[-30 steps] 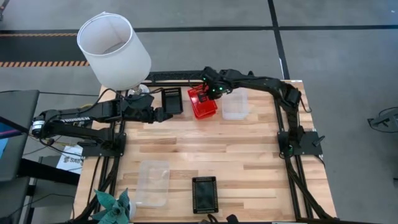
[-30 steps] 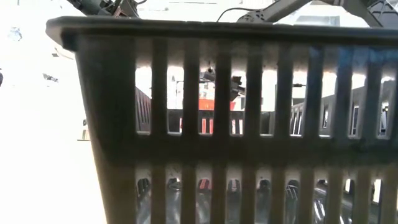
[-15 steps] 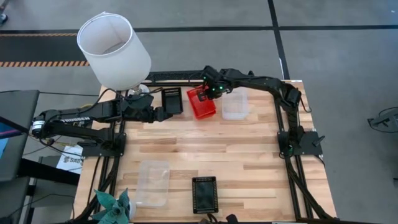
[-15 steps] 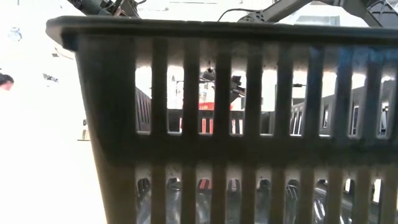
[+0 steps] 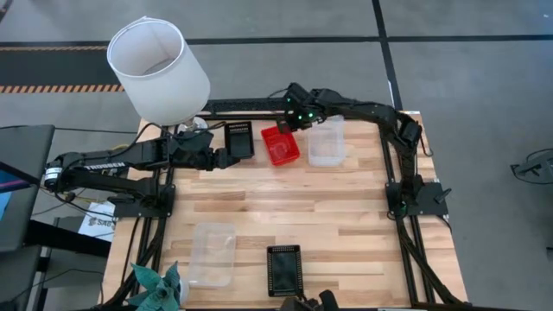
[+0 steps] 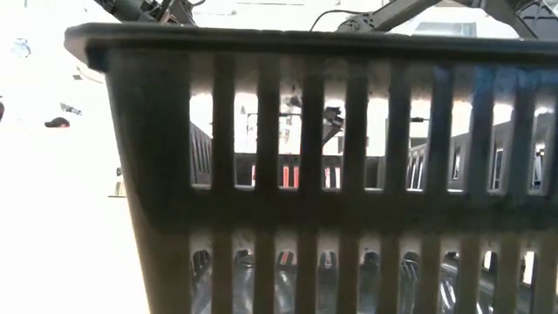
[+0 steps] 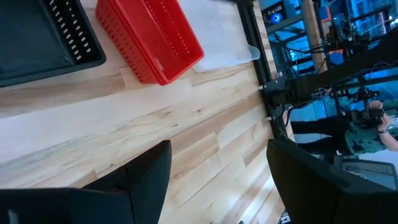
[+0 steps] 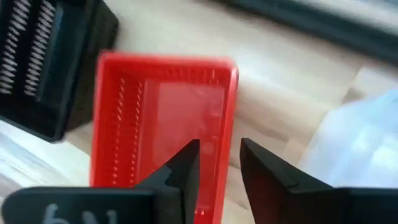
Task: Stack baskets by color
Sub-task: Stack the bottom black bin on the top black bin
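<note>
Right jaws parted, above red basket [image 8: 163, 118] rim

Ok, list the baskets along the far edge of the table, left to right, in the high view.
black basket → red basket → clear basket

A robotics lab or workshop is showing here: a wooden bench [image 5: 285, 207] on a black frame [image 5: 406, 250] is standing on a grey concrete floor [image 5: 467, 78] with striped hazard tape [image 5: 52, 88], monitors [image 7: 273, 14] glowing beyond.
</note>
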